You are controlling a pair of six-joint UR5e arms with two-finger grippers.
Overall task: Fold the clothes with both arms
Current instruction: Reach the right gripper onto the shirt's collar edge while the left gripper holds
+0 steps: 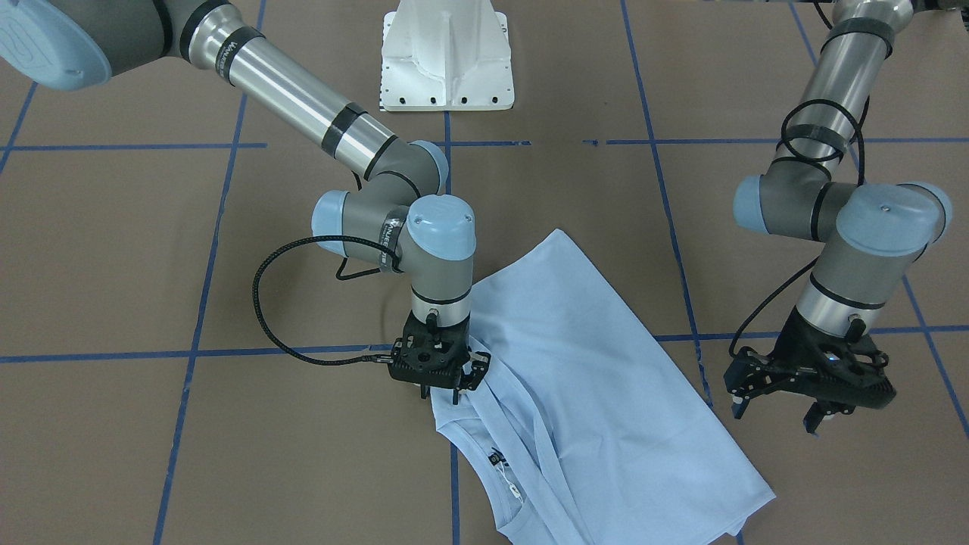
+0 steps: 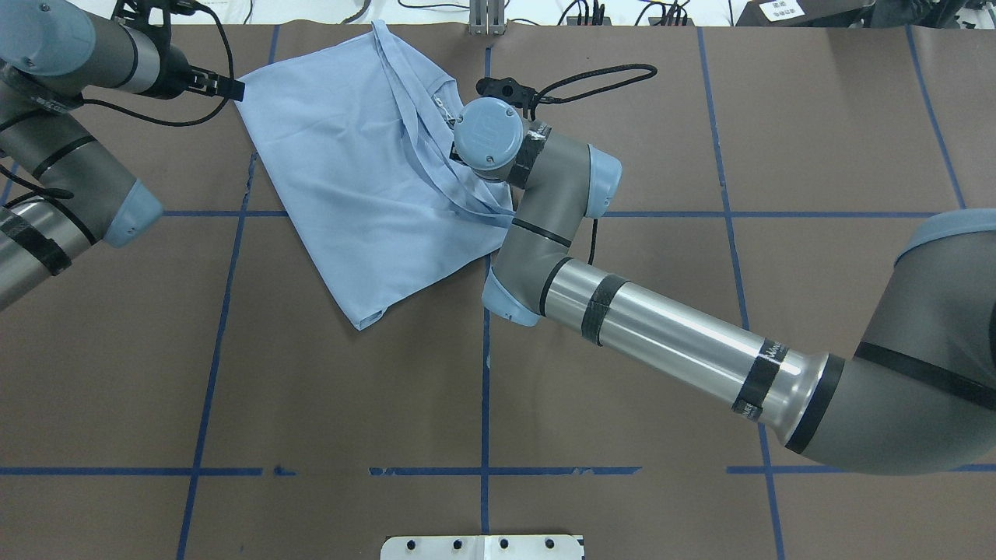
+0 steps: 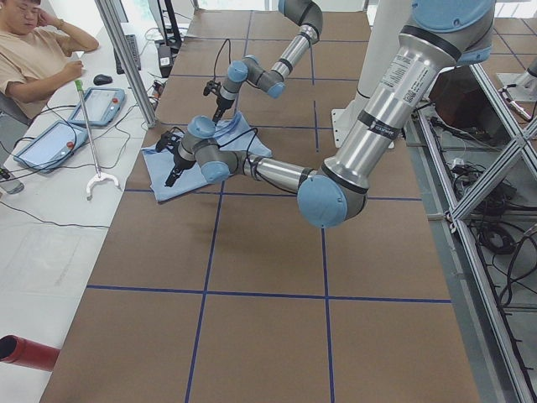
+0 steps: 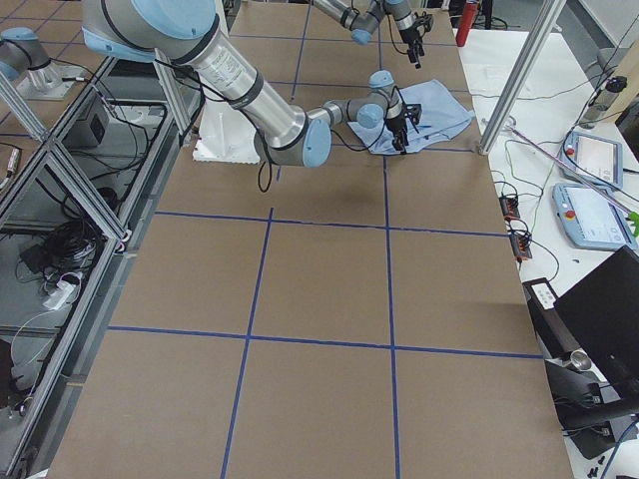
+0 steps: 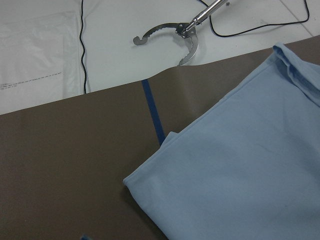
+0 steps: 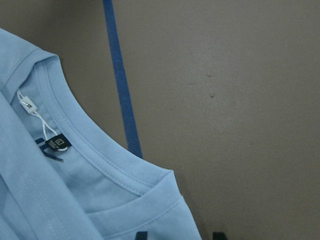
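Fabric under the right gripper (image 1: 441,395): jaws apart, straddling the T-shirt (image 1: 598,378) shoulder. Left gripper (image 1: 780,412) hovers apart, empty. Next: pinch, lift.

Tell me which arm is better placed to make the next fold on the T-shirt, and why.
Probably the right. The right gripper is already down at the T-shirt, at the bunched edge by the collar. The left gripper hangs open off the cloth, beside its far corner, holding nothing.

Silver-tubed arms (image 1: 303,98), grey joints capped light blue, black cables and tools (image 1: 439,393).
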